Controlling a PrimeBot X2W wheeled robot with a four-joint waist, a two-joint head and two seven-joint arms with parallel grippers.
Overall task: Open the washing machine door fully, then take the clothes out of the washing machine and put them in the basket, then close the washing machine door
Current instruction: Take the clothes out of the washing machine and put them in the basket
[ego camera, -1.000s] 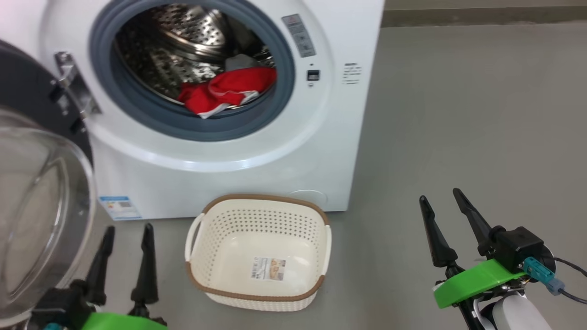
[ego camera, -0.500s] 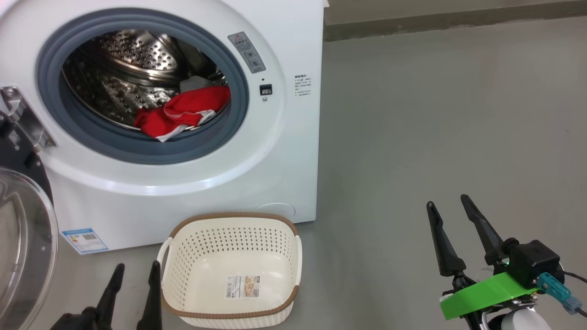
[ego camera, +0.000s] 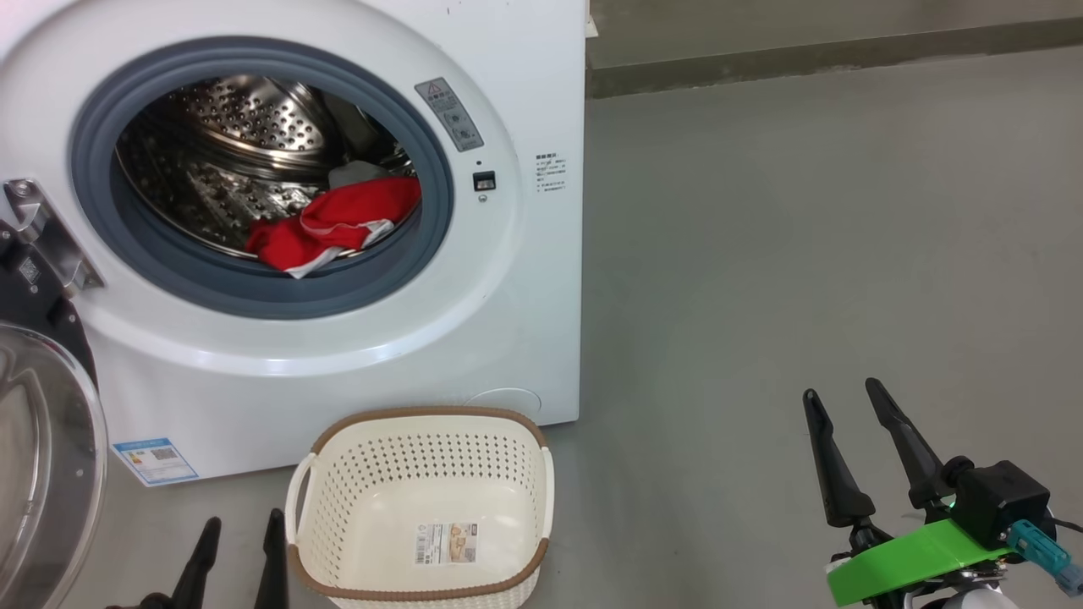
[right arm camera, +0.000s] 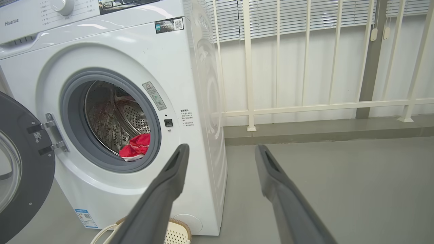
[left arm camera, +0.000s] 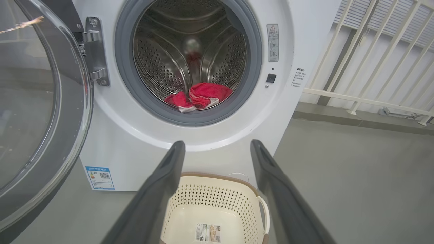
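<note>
While the washing machine door (ego camera: 42,457) hangs swung wide on its hinge at nine o'clock of the head view, you see its inner face and glass bowl turned toward you. The washing machine (ego camera: 525,279) shows its round mouth at eleven o'clock. The clothes (ego camera: 330,228) lie inside the drum, at about five o'clock of the opening. The red heap runs long from lower left to upper right, with a small grey-white piece just behind it. The basket (ego camera: 423,419) stands mouth up on the floor at six o'clock, just in front of the machine's foot. Its long axis lies across the machine's front, and a paper label sits on its bottom. Your left gripper (ego camera: 241,529) at seven o'clock and right gripper (ego camera: 842,397) at four o'clock both point up the view, fingers spread and empty.
</note>
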